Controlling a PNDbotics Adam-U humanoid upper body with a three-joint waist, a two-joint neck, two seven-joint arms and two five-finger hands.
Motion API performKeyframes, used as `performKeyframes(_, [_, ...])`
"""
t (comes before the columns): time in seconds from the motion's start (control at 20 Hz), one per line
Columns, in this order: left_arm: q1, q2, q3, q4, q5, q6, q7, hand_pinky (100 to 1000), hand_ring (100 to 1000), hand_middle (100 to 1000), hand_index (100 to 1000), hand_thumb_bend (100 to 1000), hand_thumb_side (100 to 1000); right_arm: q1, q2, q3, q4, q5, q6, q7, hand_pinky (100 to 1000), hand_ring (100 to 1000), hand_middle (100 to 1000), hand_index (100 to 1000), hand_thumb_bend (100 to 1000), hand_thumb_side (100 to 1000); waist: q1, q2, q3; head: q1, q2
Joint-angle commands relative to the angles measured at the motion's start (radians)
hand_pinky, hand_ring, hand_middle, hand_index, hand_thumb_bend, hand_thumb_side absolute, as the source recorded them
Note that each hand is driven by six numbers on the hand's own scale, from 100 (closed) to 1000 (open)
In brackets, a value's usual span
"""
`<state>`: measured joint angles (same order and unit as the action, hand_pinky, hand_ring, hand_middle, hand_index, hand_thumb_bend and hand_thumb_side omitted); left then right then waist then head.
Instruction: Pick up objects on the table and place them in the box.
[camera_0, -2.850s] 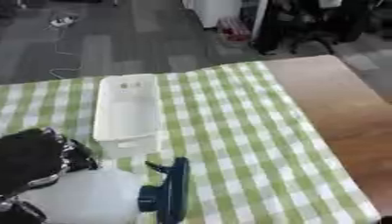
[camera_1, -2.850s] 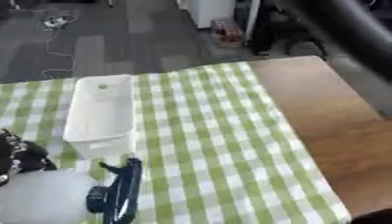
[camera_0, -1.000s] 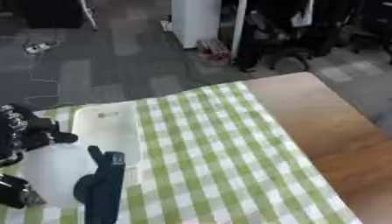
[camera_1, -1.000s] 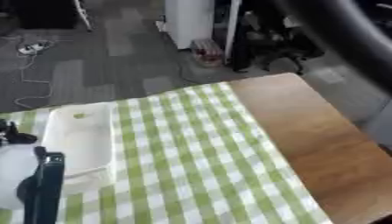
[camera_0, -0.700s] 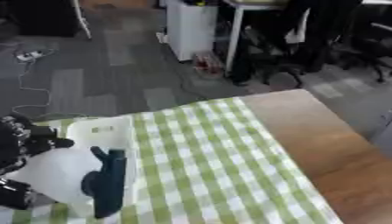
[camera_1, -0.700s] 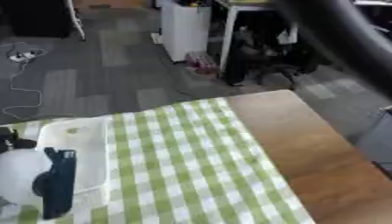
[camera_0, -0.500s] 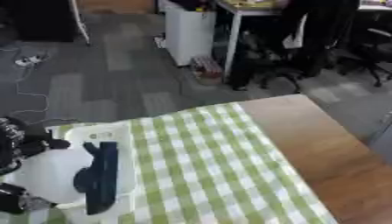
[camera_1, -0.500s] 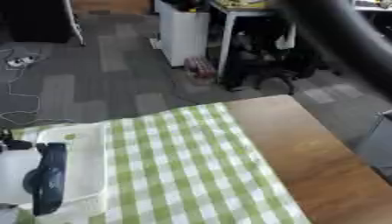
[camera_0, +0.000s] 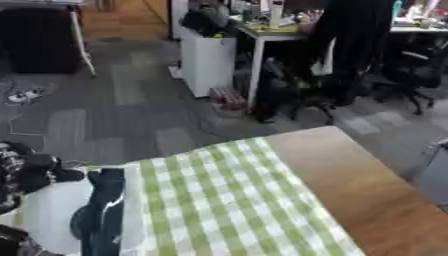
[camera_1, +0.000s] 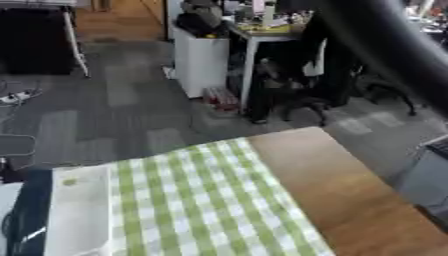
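Observation:
My left hand (camera_0: 26, 172) shows at the left edge, its black fingers curled round a white spray bottle (camera_0: 44, 220). The bottle's dark blue trigger head (camera_0: 103, 212) points toward the far edge of the view. The white box (camera_1: 79, 210) lies lengthwise on the green-checked cloth (camera_0: 227, 200), right beside and partly behind the bottle. The bottle hides most of the box in the left eye view. I cannot tell whether the bottle hangs above the box or touches it. My right hand shows in neither view.
Bare wooden tabletop (camera_0: 350, 180) runs along the right of the cloth. Beyond the far table edge lie grey floor, a white cabinet (camera_0: 206, 60), a desk and office chairs. A dark blurred arm (camera_1: 385, 45) crosses the upper right of the right eye view.
The head has tilted up, so more floor and office show. The left hand has carried the spray bottle from the box's near end to alongside the box.

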<state>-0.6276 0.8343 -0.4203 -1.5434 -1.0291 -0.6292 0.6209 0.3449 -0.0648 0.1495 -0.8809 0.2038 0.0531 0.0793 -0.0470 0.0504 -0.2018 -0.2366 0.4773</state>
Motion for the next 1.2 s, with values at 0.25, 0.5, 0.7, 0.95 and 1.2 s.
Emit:
performKeyframes(0.25, [0.023, 0.009, -0.004, 0.013, 0.04, -0.278, 0.286, 100, 100, 122, 394, 103, 773, -0.03, -0.052, 0.03, 0.004, -0.012, -0.029, 0.019, 594, 595, 531, 651, 100, 920, 0.017, 0.005, -0.024, 0.033, -0.019])
performKeyframes(0.5, [0.041, -0.004, -0.008, 0.069, 0.059, -0.278, 0.286, 100, 100, 133, 404, 110, 782, -0.058, -0.06, 0.04, 0.017, -0.015, -0.048, 0.027, 594, 594, 530, 650, 100, 919, 0.024, 0.025, -0.04, 0.042, -0.038])
performKeyframes(0.7, [0.057, -0.019, -0.026, 0.128, 0.049, -0.278, 0.281, 100, 100, 142, 412, 112, 787, -0.069, -0.059, 0.043, 0.02, -0.014, -0.055, 0.031, 593, 594, 530, 650, 100, 919, 0.023, 0.036, -0.048, 0.046, -0.042])
performKeyframes(0.95, [0.074, -0.029, -0.053, 0.197, 0.021, -0.278, 0.175, 259, 411, 635, 721, 164, 1000, -0.068, -0.056, 0.043, 0.019, -0.012, -0.056, 0.031, 593, 594, 530, 651, 100, 919, 0.02, 0.037, -0.047, 0.047, -0.042])
performKeyframes(1.2, [0.078, -0.035, -0.057, 0.199, 0.101, -0.278, -0.042, 850, 832, 959, 1000, 356, 1000, -0.064, -0.052, 0.041, 0.018, -0.015, -0.055, 0.03, 594, 595, 530, 651, 100, 918, 0.017, 0.034, -0.041, 0.044, -0.042])
